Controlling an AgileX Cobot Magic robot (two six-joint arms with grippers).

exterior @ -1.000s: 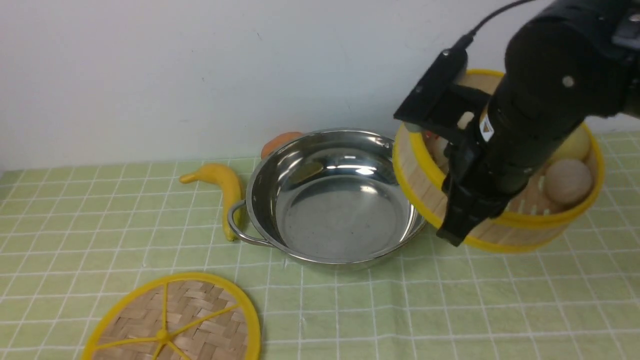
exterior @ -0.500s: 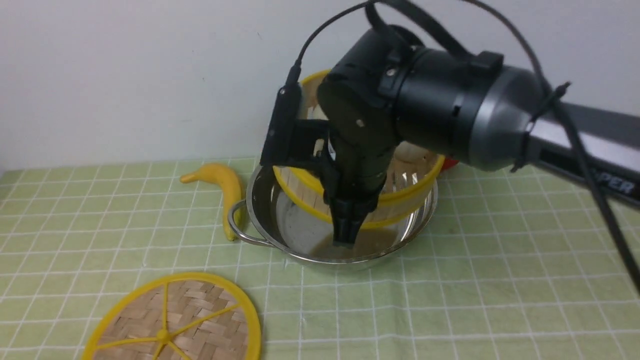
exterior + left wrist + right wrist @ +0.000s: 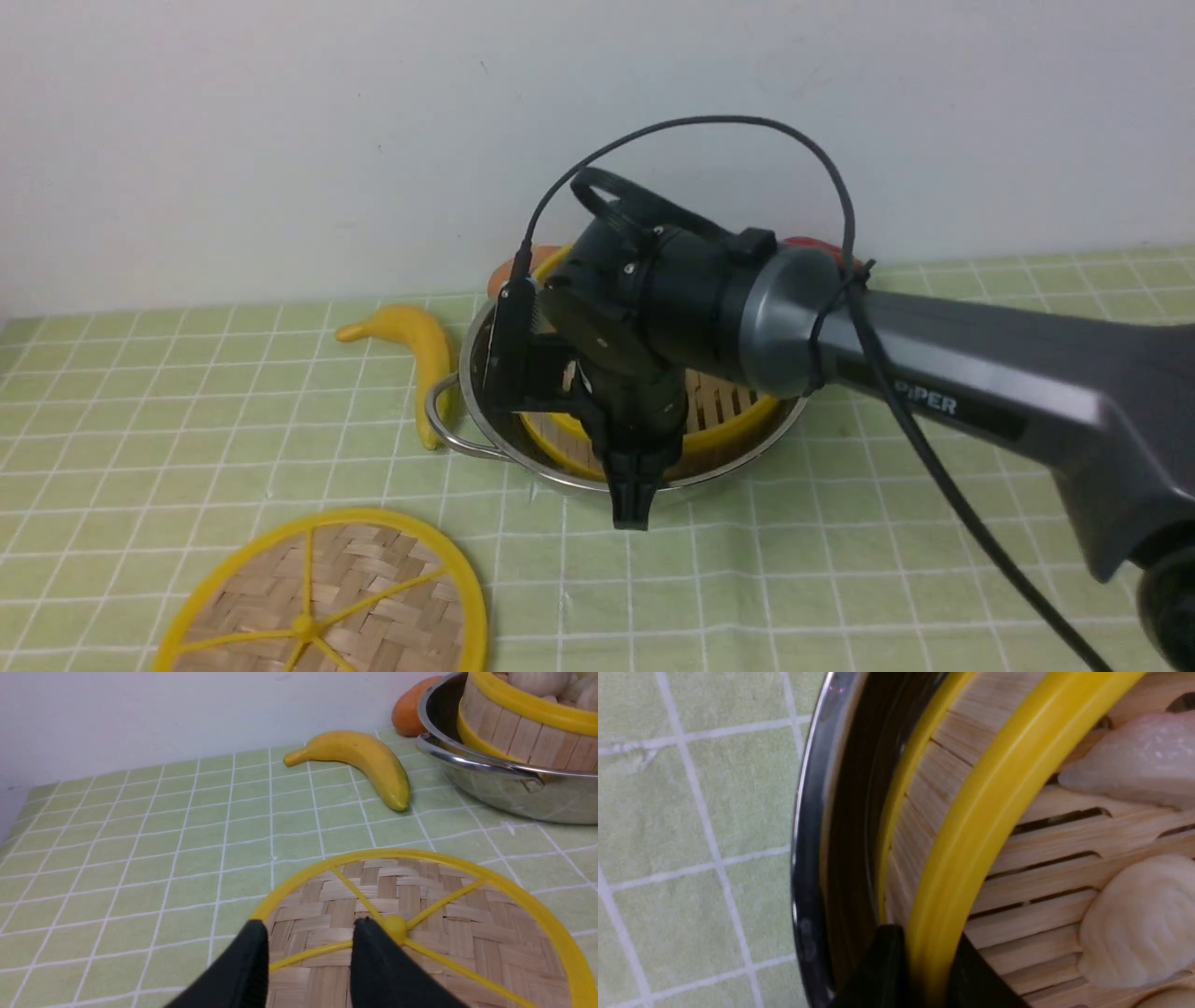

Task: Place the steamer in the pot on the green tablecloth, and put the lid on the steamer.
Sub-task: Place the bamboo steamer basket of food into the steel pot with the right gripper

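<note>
**A:** Front view first. Where is the basket?

**B:** The round bamboo steamer (image 3: 724,411), with its slatted floor and yellow rim, sits inside the wide, shiny stainless-steel pot (image 3: 558,482). The pot stands on the pale green tablecloth (image 3: 840,560) with white grid lines that covers the counter. The grey-and-black right arm (image 3: 980,373) reaches over the steamer and hides most of it. The right jaws come down at its near edge. I judge the placing step to be almost done.

**A:** And the cover?

**B:** The flat woven-bamboo lid (image 3: 327,597), with a yellow rim and yellow spokes, lies on the cloth well apart from the pot.

**A:** Left wrist view?

**B:** The left jaws are held well above the table, short of the lid. They stand apart with nothing between them. A yellow banana (image 3: 364,760) lies just beside the pot's handle. The steamer's pale wooden wall rises above the pot's rim.

**A:** Right wrist view?

**B:** The right jaws are closed on the steamer's yellow rim, one outside the wall and one inside. Pale dumplings (image 3: 1134,924) rest on the slats.

**A:** What next?

**B:** The right jaws should let go and lift straight up so the rim isn't dragged. Then the lid goes on.
</note>
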